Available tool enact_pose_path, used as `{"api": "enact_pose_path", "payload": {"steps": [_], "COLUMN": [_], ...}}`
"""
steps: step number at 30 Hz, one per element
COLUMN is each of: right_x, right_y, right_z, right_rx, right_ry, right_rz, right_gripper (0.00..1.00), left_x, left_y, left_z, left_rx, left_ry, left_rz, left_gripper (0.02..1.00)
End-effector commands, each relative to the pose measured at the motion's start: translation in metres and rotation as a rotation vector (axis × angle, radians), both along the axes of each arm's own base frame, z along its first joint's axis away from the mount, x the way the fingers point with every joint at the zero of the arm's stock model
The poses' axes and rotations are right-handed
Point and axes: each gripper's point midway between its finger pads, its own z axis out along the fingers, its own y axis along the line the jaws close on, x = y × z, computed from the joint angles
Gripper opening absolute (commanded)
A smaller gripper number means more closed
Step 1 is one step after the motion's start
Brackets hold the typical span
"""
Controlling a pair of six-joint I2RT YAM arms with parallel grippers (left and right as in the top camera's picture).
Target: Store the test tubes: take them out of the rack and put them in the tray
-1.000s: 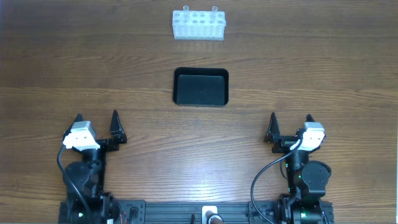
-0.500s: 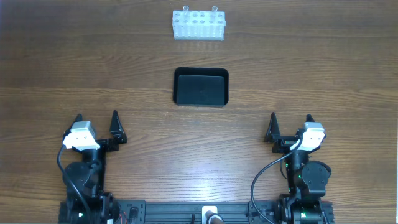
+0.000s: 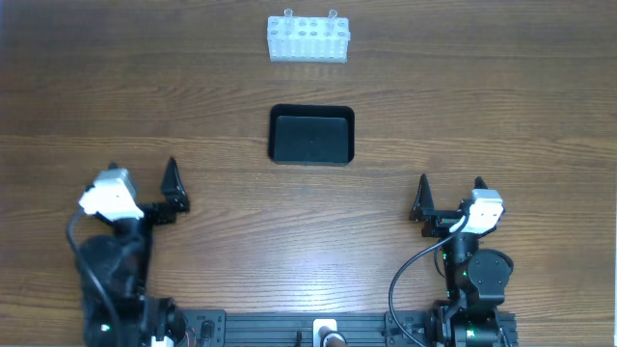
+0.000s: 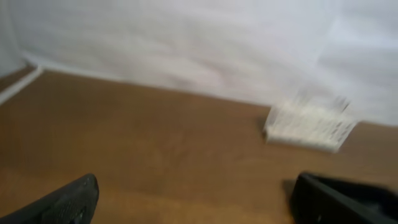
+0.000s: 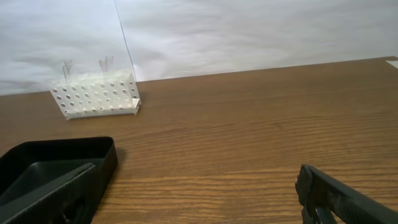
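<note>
Wood-grain table (image 3: 501, 106); white wall (image 5: 249, 31) behind.

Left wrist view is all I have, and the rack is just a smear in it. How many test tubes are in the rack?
Observer: Two test tubes stand in the rack, one toward each end, along its far side.
Operator: Is anything in the tray?
Observer: No, the black tray is empty. It lies between the rack and the arms.
Operator: Where is the right arm?
Observer: The right gripper is open and holds nothing. It sits near its own base, short of the tray.
</note>
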Motion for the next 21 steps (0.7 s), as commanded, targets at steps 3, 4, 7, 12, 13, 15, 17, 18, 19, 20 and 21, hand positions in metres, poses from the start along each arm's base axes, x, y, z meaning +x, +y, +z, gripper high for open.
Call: {"api": "enact_pose_path", "payload": {"steps": [3, 4, 7, 12, 13, 15, 17, 18, 19, 20, 21], "right_x": [0.0, 0.0, 0.0, 0.0, 0.0, 0.0, 0.0, 0.0, 0.0, 0.0, 0.0], "right_y": [-0.003, -0.003, -0.003, -0.003, -0.003, -0.003, -0.003, -0.003, -0.003, -0.003, -0.003], "right_z": [-0.001, -0.001, -0.001, -0.001, -0.001, -0.001, -0.001, -0.001, -0.001, -0.001, -0.001], "right_rx": [0.008, 0.008, 0.008, 0.008, 0.008, 0.008, 0.008, 0.008, 0.008, 0.008, 0.008], "right_ry": [-0.002, -0.002, -0.002, -0.002, -0.002, -0.002, -0.002, -0.002, -0.002, -0.002, -0.002], "right_rz": [-0.016, -0.016, -0.016, -0.016, -0.016, -0.016, -0.016, -0.016, -0.016, -0.016, -0.016], "right_gripper": [0.991, 0.991, 0.989, 0.993, 0.993, 0.993, 0.991, 0.991, 0.991, 0.993, 0.991], "left_x": [0.023, 0.027, 0.041, 0.067, 0.072, 0.082, 0.091, 0.095, 0.1, 0.106, 0.111], "left_y": [-0.027, -0.032, -0.046, -0.073, -0.081, -0.098, -0.116, -0.124, -0.133, -0.138, -0.144], "left_z": [0.066, 0.072, 0.095, 0.122, 0.125, 0.122, 0.114, 0.108, 0.103, 0.096, 0.091], "left_rx": [-0.006, -0.009, -0.014, -0.011, -0.01, -0.018, -0.045, -0.043, -0.048, -0.044, -0.044], "left_ry": [0.041, 0.059, 0.101, 0.123, 0.13, 0.159, 0.197, 0.217, 0.238, 0.26, 0.279], "left_rz": [-0.149, -0.169, -0.221, -0.304, -0.327, -0.371, -0.409, -0.428, -0.442, -0.443, -0.444], "left_gripper": [0.998, 0.998, 0.998, 0.998, 0.998, 0.996, 0.998, 0.996, 0.998, 0.998, 0.998]}}
